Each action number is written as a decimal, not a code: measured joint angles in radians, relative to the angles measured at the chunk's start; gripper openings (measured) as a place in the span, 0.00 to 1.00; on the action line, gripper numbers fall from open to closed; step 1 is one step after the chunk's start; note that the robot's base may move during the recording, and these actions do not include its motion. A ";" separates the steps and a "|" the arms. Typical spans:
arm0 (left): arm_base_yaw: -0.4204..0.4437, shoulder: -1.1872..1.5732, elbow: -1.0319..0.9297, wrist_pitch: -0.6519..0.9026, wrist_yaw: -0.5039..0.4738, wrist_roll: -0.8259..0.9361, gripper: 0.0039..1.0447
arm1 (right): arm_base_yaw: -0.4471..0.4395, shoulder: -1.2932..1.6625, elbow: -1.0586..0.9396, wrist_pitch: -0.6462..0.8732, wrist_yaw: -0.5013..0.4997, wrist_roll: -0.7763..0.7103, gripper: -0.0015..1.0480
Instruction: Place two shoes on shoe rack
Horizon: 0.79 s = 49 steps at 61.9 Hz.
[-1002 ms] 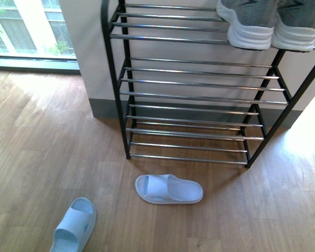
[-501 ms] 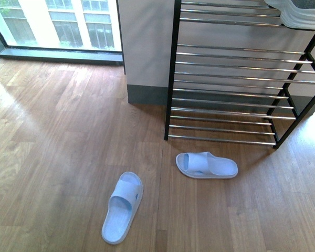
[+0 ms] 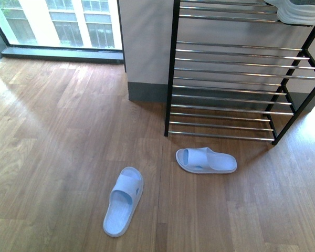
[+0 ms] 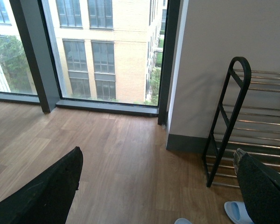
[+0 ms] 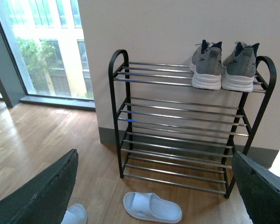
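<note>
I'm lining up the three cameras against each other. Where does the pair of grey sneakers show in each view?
Front view: the grey sneakers sit at the top right corner, only their white soles showing, on the shoe rack.
Left wrist view: not in it; only part of the shoe rack shows.
Right wrist view: the grey sneakers stand side by side at one end of the top shelf.
Shared landmark: the shoe rack, with its black frame.

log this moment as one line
shoes: both on rack top tier | left pincer: open, empty | right pincer: open, empty
</note>
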<state>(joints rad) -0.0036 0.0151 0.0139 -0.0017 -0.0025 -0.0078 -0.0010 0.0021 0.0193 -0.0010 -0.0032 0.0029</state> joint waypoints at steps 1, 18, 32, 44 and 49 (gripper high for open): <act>0.000 0.000 0.000 0.000 0.000 0.000 0.91 | 0.000 0.000 0.000 0.000 0.000 0.000 0.91; 0.000 0.000 0.000 0.000 0.000 0.000 0.91 | 0.000 0.001 0.000 0.000 0.000 0.000 0.91; 0.000 0.000 0.000 0.000 0.000 0.000 0.91 | 0.000 0.001 0.000 0.000 0.000 0.000 0.91; 0.000 0.000 0.000 0.000 0.001 0.000 0.91 | 0.000 0.001 0.000 0.000 0.001 0.000 0.91; 0.000 0.000 0.000 0.000 0.001 0.000 0.91 | 0.000 0.001 0.000 0.000 0.001 0.000 0.91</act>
<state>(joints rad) -0.0036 0.0151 0.0139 -0.0017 -0.0017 -0.0078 -0.0010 0.0029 0.0189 -0.0010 -0.0025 0.0029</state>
